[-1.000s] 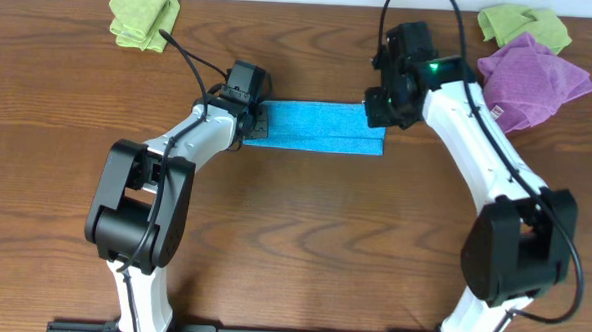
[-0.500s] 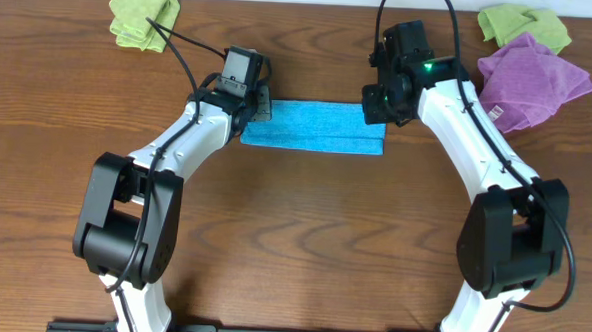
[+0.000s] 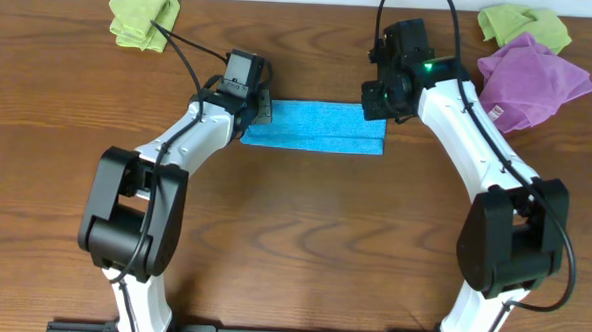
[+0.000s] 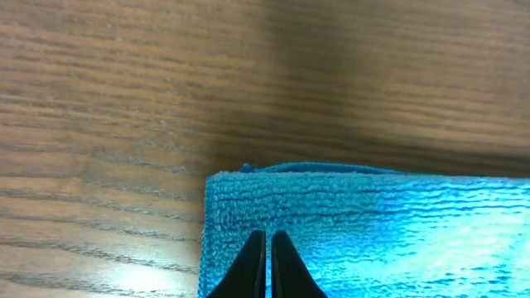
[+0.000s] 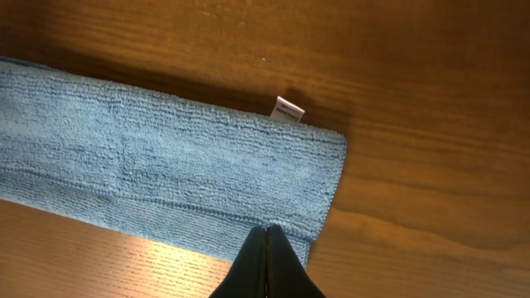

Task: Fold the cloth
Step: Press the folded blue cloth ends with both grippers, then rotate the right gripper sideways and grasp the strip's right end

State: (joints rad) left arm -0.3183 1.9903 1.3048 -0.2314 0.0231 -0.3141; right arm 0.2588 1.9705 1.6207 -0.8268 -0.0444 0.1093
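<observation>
The sky-blue cloth [image 3: 313,127] lies flat on the wooden table as a long folded strip between my two grippers. My left gripper [image 3: 260,110] is shut, with its fingertips [image 4: 265,237] over the cloth's left end [image 4: 373,223], just inside the edge. My right gripper [image 3: 374,111] is shut, with its fingertips [image 5: 267,229] over the near edge of the cloth's right end [image 5: 166,165]. The white tag [image 5: 288,108] sticks out at the far right edge. Neither gripper visibly lifts or pinches the cloth.
A lime-green cloth [image 3: 142,14] lies at the far left. Another lime-green cloth [image 3: 522,24] and a purple cloth [image 3: 535,76] lie at the far right, close to the right arm.
My left wrist has shifted slightly toward the far side of the table, staying at the cloth's left end. The right gripper and the cloth have barely moved.
</observation>
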